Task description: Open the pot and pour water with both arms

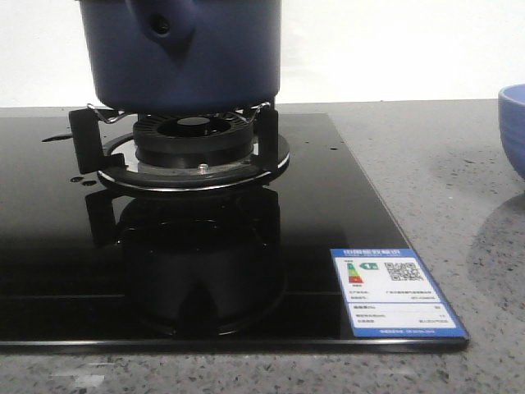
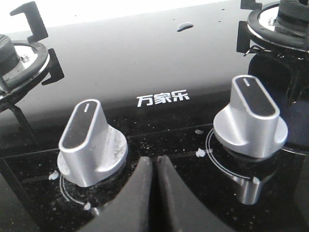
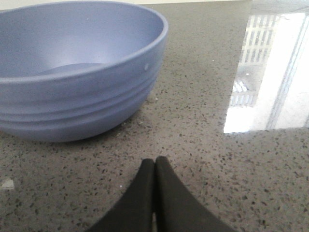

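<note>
The dark navy-blue pot (image 1: 197, 61) stands on the burner's black supports (image 1: 193, 148) on the glass hob; its stub with a round hole (image 1: 164, 26) faces the front camera. Its top is cut off by the frame, so no lid shows. Neither gripper shows in the front view. My left gripper (image 2: 153, 162) is shut and empty, low over the hob between two silver knobs (image 2: 89, 142) (image 2: 251, 118). My right gripper (image 3: 155, 162) is shut and empty, low over the speckled counter just in front of the light-blue bowl (image 3: 72, 72).
The black glass hob (image 1: 328, 213) carries a blue-and-white energy label (image 1: 394, 291) at its front right corner. The light-blue bowl's edge (image 1: 513, 127) shows at the right of the front view. A second burner (image 2: 19, 63) lies beyond the knobs. Grey speckled counter (image 1: 443, 180) surrounds the hob.
</note>
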`<state>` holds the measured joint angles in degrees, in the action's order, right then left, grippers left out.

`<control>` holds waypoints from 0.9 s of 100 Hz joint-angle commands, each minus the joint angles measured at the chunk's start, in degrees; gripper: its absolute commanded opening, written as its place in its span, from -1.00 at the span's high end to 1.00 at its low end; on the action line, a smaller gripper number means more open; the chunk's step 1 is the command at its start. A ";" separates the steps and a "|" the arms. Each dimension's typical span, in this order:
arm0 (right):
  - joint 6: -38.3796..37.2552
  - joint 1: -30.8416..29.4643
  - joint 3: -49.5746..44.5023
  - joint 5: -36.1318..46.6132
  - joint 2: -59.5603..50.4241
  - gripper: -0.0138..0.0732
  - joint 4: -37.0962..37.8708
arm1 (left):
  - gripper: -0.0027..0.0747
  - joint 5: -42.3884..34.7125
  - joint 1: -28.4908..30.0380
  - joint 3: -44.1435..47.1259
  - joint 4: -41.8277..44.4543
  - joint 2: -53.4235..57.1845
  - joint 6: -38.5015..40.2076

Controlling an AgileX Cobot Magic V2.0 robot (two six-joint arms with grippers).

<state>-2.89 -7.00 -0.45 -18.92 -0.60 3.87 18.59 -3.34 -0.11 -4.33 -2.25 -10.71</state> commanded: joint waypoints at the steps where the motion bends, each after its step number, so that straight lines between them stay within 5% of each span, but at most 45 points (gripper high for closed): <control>1: 0.09 -0.36 -1.46 0.90 -0.99 0.83 0.63 | 0.98 -4.27 -0.41 1.92 -0.56 -0.51 0.56; 71: 0.09 -0.36 -1.46 1.50 -0.99 0.83 0.96 | 0.98 -4.27 -0.41 1.92 -0.56 -0.51 0.56; 81: 0.09 -0.36 -1.46 7.73 -0.99 0.83 0.39 | 0.98 -4.27 -0.41 1.92 -0.56 -0.51 0.56; 90: 0.09 -0.36 -1.46 15.70 -0.99 0.83 -8.21 | 0.98 -5.43 -0.41 1.92 3.25 -0.51 0.18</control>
<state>-2.89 -7.00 -0.45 -14.64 -0.60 1.55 18.59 -3.34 -0.11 -3.08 -2.25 -10.71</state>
